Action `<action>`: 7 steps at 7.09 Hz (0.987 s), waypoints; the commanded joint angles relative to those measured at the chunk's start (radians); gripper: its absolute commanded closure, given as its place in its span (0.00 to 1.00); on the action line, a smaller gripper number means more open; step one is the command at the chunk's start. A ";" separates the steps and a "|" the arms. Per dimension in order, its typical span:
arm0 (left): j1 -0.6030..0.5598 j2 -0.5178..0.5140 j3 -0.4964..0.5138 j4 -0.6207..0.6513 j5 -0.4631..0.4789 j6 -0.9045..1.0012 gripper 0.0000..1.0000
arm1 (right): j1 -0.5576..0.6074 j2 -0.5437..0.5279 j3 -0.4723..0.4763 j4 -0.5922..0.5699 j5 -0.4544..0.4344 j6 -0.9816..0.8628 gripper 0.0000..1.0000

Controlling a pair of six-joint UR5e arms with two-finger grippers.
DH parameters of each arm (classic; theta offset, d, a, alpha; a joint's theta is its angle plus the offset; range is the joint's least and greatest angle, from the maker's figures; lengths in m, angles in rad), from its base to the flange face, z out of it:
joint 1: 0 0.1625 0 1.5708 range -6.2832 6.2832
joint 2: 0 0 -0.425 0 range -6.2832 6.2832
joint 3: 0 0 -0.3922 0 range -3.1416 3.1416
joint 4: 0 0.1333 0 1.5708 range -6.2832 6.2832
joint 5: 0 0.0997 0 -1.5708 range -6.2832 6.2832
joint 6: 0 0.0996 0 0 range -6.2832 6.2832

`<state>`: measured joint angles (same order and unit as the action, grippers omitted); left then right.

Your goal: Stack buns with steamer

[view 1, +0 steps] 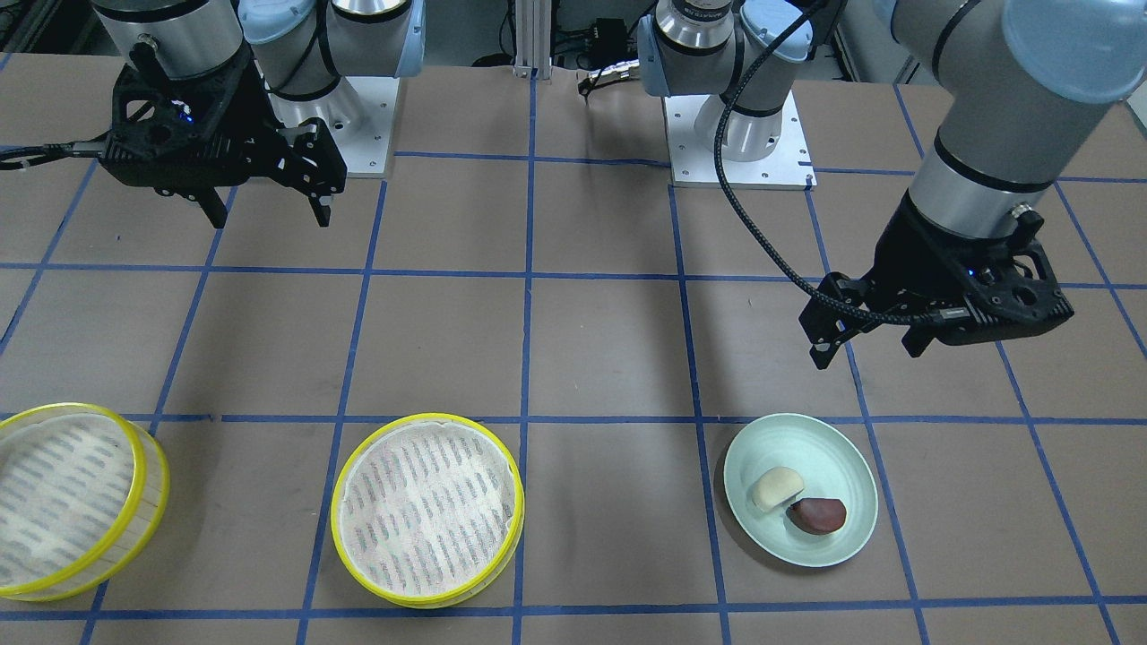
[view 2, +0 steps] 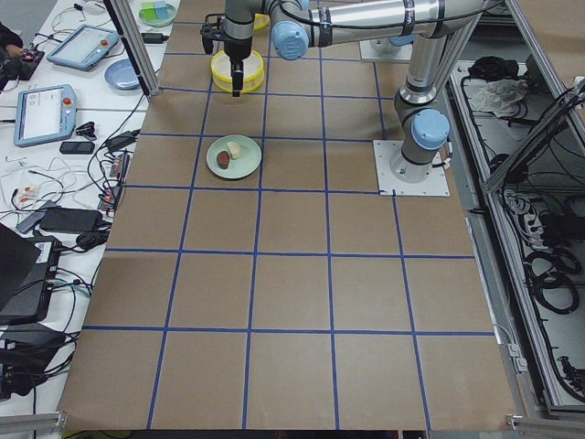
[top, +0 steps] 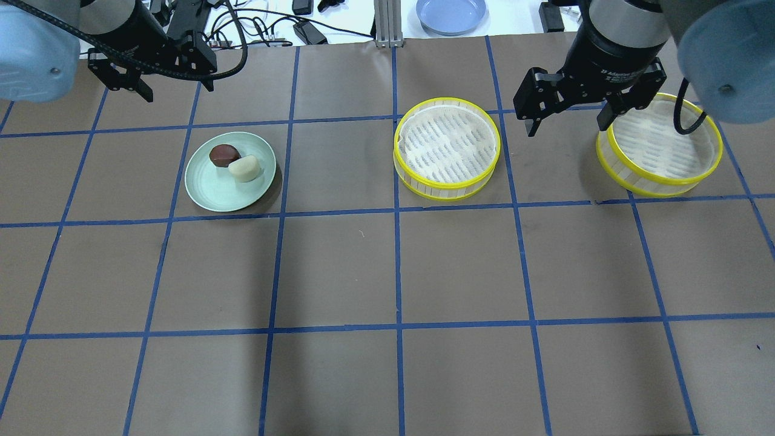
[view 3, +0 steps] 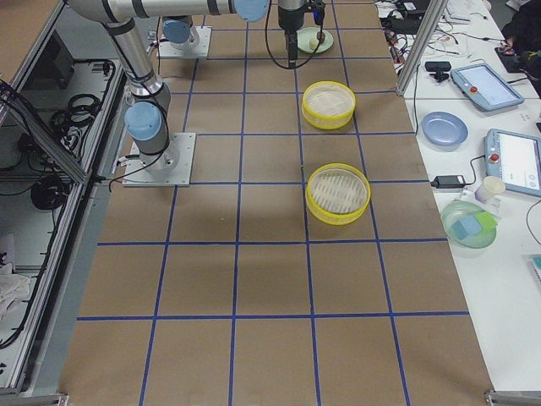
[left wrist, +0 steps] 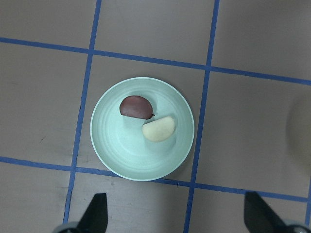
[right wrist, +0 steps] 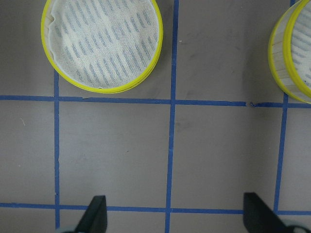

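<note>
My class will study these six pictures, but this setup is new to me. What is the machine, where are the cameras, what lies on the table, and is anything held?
Two robot arms are mounted on a brown, blue-taped table. One camera looks down from behind the robot, one from in front, two look along the table from its ends, one rides each wrist. Each arm ends in a black two-finger end effector. The left end effector hangs near a pale green round plate carrying a cream-white bun and a dark reddish-brown bun. The right end effector hangs near two empty yellow-rimmed round steamer tiers, a middle tier and an outer tier. Both are open, holding nothing.
</note>
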<state>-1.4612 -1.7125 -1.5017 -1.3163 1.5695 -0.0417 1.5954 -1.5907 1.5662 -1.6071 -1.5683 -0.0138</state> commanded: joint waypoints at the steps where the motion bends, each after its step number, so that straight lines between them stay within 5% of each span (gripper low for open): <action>1: 0.002 0.022 0.000 -0.027 -0.002 0.002 0.00 | 0.000 0.002 0.000 -0.004 0.001 -0.005 0.00; 3: 0.019 -0.001 0.000 -0.014 -0.003 0.014 0.00 | -0.032 0.015 0.000 -0.010 0.011 -0.070 0.00; 7: 0.062 -0.198 -0.078 0.170 -0.020 0.000 0.00 | -0.335 0.148 0.002 -0.093 0.022 -0.466 0.00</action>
<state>-1.4272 -1.8366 -1.5384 -1.2272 1.5620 -0.0407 1.3542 -1.4884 1.5683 -1.6411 -1.5511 -0.3875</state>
